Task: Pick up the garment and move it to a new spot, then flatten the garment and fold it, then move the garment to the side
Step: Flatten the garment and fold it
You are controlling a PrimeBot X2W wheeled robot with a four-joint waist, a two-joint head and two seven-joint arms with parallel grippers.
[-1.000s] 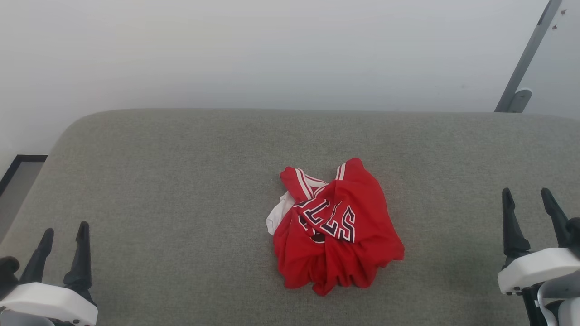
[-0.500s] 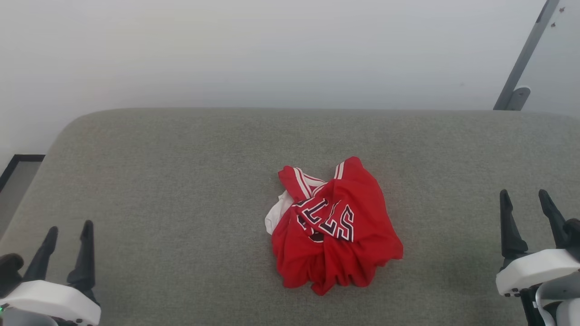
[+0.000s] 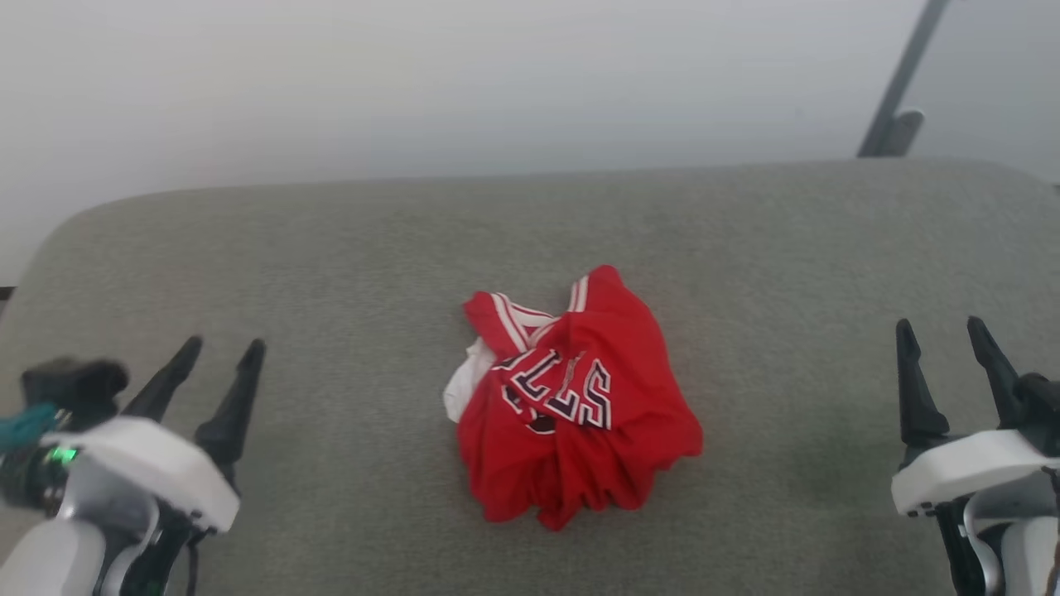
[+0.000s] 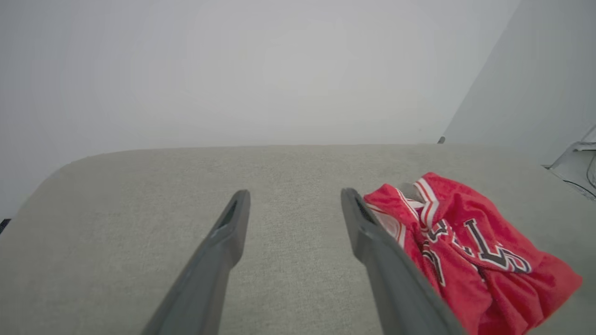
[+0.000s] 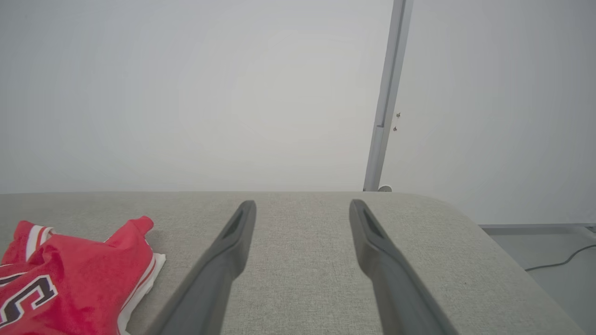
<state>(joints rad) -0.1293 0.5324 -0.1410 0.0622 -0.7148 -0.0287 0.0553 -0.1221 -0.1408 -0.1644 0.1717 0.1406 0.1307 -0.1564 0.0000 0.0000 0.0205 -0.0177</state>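
The grey cushion is stretching out on every side of the garment, which is lying crumpled. The left tool is advancing toward the garment, wide open and empty, probably starting the pickup. The right tool is hovering well to the garment's right, equally open and empty. Folds are hiding most of the lettering.

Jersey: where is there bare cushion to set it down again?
Bare cushion lies between the jersey and the left tool, between it and the right tool, and behind it to the far edge. The middle is taken by the crumpled jersey; the open tools crowd the near corners.
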